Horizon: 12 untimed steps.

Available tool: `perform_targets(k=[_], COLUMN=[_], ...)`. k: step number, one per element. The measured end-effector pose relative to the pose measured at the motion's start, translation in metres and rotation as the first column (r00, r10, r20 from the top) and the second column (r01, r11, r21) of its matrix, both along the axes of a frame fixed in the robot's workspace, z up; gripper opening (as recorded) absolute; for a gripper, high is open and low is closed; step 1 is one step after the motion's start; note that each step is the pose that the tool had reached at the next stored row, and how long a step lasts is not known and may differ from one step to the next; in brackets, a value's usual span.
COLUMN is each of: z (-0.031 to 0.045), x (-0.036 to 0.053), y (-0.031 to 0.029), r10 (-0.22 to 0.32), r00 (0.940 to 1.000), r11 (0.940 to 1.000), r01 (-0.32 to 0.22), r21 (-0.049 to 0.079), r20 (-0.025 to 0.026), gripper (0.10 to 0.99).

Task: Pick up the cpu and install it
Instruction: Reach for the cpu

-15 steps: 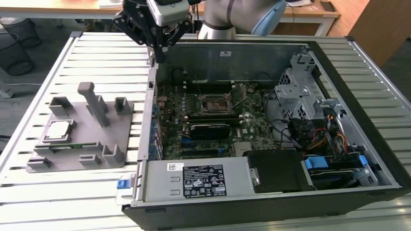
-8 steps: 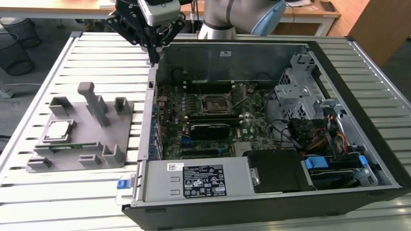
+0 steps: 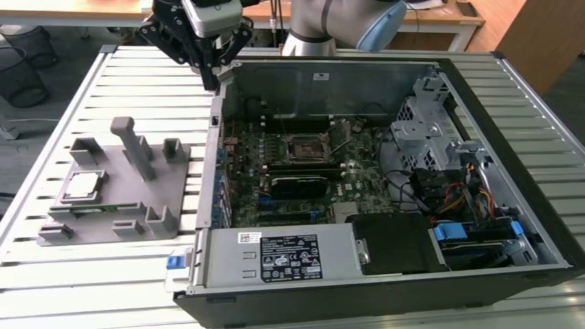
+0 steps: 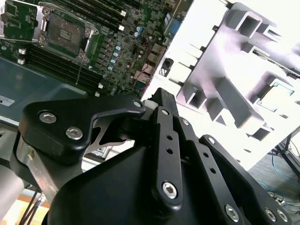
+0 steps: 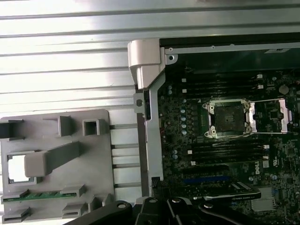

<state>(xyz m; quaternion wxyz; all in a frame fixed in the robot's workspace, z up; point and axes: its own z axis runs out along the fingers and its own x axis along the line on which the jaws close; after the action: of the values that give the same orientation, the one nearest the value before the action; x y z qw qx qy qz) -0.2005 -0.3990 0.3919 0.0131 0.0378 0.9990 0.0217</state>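
Lying flat, the square cpu [image 3: 84,185] gleams silver.

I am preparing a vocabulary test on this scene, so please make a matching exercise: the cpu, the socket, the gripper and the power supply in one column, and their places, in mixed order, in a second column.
Things:
1. cpu
2. socket
3. gripper
4. power supply

Places:
A. on the motherboard, inside the case
B. above a corner of the case
C. in the grey holder on the slatted table, outside the case
D. along the case's side nearest the exterior camera

Pairs: 1-C, 2-A, 3-B, 4-D
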Motion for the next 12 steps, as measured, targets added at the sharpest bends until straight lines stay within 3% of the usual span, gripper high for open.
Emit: perform_targets(k=[12], z=[-0.0002], x=[-0.0179], y=[0.0], r10=[0.0], r00=[1.0], r11=[1.0], r01=[0.0], r21=[0.0], r20=[0.0], gripper=[0.106])
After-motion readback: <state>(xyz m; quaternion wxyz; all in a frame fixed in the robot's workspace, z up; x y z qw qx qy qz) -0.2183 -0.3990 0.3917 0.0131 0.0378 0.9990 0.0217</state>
